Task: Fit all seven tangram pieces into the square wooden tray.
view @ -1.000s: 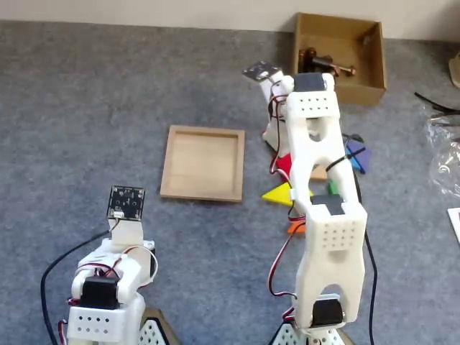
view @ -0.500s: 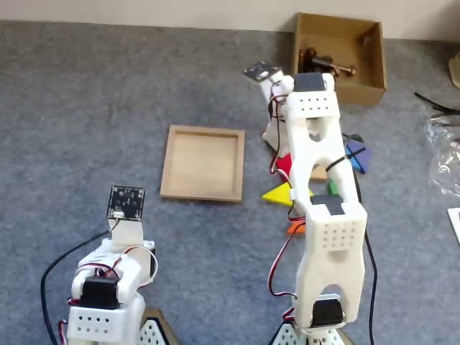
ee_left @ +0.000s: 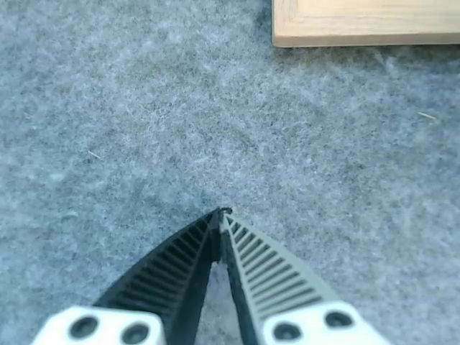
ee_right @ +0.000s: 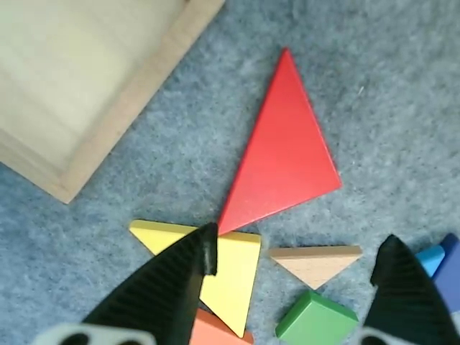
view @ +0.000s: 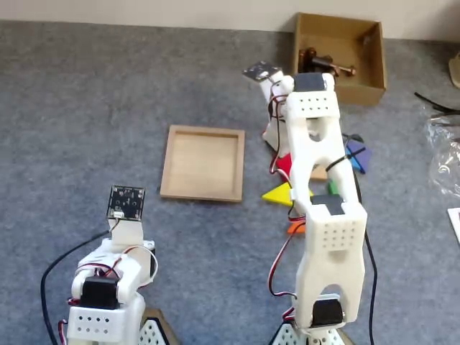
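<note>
Tray (view: 201,195) empty, zero of seven placed: pieces (view: 277,194) all lie on carpet (view: 86,108) beside it, right gripper (ee_right: 300,248) spread wide above them, left gripper (ee_left: 219,215) closed on nothing near tray.

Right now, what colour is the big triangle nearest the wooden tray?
The big triangle is red, clearest in the right wrist view.

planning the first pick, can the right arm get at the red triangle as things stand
Probably yes: the right gripper hangs open low over the carpet, and the red triangle lies flat just ahead of it with nothing on it.
</note>
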You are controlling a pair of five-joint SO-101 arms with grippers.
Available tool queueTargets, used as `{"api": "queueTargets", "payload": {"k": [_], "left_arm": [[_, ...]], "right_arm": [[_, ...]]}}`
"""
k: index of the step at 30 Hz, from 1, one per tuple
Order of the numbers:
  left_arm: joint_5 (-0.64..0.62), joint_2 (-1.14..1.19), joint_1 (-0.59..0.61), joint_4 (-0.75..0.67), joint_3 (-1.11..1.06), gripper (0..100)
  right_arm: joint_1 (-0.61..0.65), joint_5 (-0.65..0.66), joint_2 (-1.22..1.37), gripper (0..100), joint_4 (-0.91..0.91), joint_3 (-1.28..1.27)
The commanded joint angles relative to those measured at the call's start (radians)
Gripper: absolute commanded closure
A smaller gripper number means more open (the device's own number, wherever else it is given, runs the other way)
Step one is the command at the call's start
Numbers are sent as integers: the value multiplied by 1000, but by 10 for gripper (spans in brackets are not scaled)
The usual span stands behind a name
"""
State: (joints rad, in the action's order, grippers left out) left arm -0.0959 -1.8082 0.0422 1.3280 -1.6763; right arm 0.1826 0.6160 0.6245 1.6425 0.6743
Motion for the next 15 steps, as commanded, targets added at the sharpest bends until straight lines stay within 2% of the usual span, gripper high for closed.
{"api": "queueTargets", "payload": {"k": [1,15], "left_arm": [[-6,-7,-18,-3,-19,995],[-6,-7,-18,-3,-19,995]], "right_arm": [[12,-11,-19,668,-2,5],[12,-11,-15,668,-42,4]]}}
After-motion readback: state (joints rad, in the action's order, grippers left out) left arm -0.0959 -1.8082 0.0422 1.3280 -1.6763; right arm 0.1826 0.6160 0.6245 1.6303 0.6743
